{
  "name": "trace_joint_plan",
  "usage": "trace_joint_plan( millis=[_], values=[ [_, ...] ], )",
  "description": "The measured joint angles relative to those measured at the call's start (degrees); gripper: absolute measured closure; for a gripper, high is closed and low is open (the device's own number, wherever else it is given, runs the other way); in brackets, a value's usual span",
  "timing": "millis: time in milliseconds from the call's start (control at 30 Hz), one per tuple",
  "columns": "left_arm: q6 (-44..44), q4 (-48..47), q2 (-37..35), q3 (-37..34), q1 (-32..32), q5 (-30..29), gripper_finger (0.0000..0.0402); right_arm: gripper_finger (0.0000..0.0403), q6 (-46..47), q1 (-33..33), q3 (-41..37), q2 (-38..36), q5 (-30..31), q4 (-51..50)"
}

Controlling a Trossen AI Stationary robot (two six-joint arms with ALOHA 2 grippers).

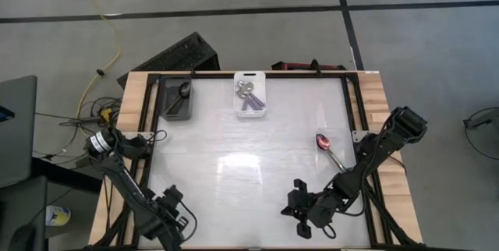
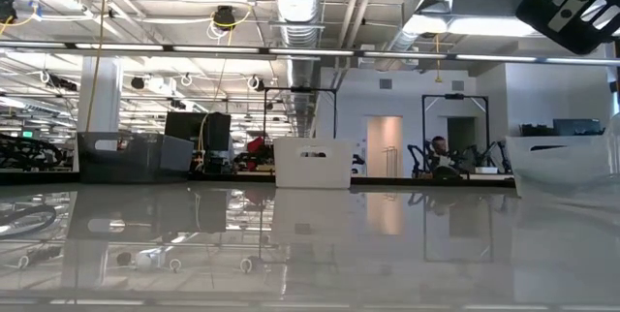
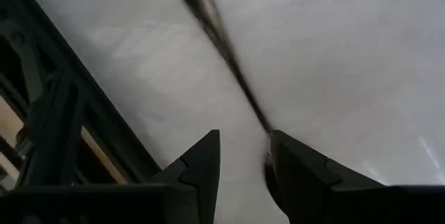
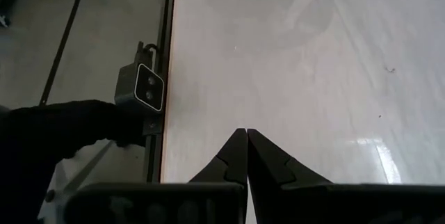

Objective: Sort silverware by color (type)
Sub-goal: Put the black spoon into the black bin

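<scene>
On the right side of the white table (image 1: pixel 249 138) one iridescent spoon with a purple-pink bowl (image 1: pixel 327 148) lies alone in a clear bin, near the right arm. One dark black spoon (image 1: pixel 182 92) lies in the dark rectangular bin (image 1: pixel 173 109) at the far edge; beside it, the white rectangular bin (image 1: pixel 263 87) holds several shiny silver spoons (image 1: pixel 246 90), too close together to count. One more slim dark spoon (image 3: pixel 221 40) lies just before the left gripper (image 3: pixel 243 156) at the near left corner, whose jaws stand apart, the bowl end by one finger. The right gripper (image 4: pixel 247 156), low at the near edge, has its jaws closed on nothing.
</scene>
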Motion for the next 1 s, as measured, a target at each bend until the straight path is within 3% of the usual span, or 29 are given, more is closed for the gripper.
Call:
trace_joint_plan(
  millis=[200,367,800,1000],
  values=[
    [-3.82,22.46,-7.78,-15.64,0.00,0.18,0.0288,0.0376,-0.89,0.22,0.00,0.00,-2.38,-0.10],
    [-8.00,28.01,-11.37,-22.42,-0.12,-0.80,0.0288,0.0376,-0.90,0.81,0.00,0.00,-2.49,-0.13],
    [-6.36,30.73,-10.55,-23.23,-0.17,-1.65,0.0290,0.0376,-1.32,0.59,0.00,-0.02,-2.49,-0.13],
    [-3.42,31.40,-9.05,-22.99,-0.08,-2.03,0.0353,0.0376,-1.32,0.71,0.00,-0.04,-2.47,-0.15]
  ],
)
